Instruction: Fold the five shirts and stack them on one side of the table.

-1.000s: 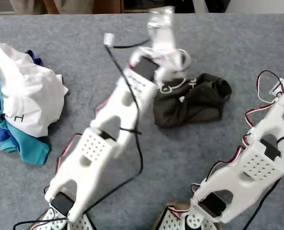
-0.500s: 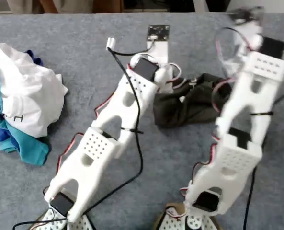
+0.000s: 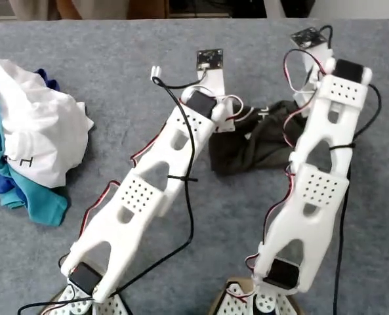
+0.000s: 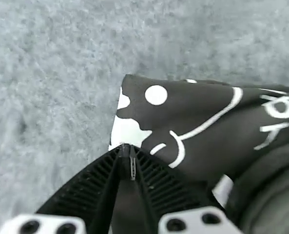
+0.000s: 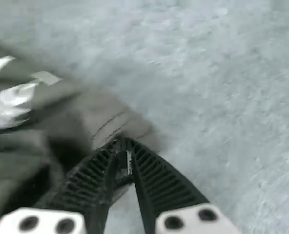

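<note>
The dark shirt (image 3: 253, 141) lies crumpled near the middle of the bench (image 3: 115, 59). It is soft, light and floppy, so we should hold it by its corners. Our left hand (image 4: 129, 156) is pinched tight on its 10 o'clock corner. Our right hand (image 5: 122, 156) is shut on nothing above its 2 o'clock edge. The other shirts (image 3: 30, 144) sit heaped at 9 o'clock.

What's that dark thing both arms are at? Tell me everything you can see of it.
It is a dark shirt, olive-black soft fabric with a white printed drawing and lettering, lying crumpled on the grey table. The left gripper is shut on one printed corner; the right gripper is shut on nothing above a stitched hem on the other side.
</note>
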{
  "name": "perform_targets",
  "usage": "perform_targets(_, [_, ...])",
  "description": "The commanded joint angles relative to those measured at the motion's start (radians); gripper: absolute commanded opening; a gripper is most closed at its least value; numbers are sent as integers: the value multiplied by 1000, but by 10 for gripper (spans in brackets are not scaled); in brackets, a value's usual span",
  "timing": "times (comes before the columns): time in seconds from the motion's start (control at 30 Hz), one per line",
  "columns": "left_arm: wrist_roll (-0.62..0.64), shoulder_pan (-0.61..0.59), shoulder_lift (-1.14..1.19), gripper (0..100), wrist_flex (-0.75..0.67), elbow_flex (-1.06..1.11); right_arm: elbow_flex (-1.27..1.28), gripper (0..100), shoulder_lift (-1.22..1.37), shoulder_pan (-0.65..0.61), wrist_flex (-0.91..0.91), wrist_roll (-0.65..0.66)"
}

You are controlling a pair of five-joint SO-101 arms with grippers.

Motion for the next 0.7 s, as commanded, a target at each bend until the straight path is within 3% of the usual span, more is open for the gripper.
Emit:
perform_targets(0.0, [8,-34,10,19,-41,-35,-133,5,71,56,-146,9])
perform_targets(0.13, [14,-51,38,19,-83,-35,-282,5,147,77,-160,9])
perform_targets(0.33, [14,-41,38,19,-83,-37,-575,5,148,-12,118,17])
perform_targets(0.53, [14,-41,38,19,-77,-37,-501,5,134,-188,126,11])
perform_targets(0.67, [14,-51,41,19,-75,-37,-495,5,168,-240,126,11])
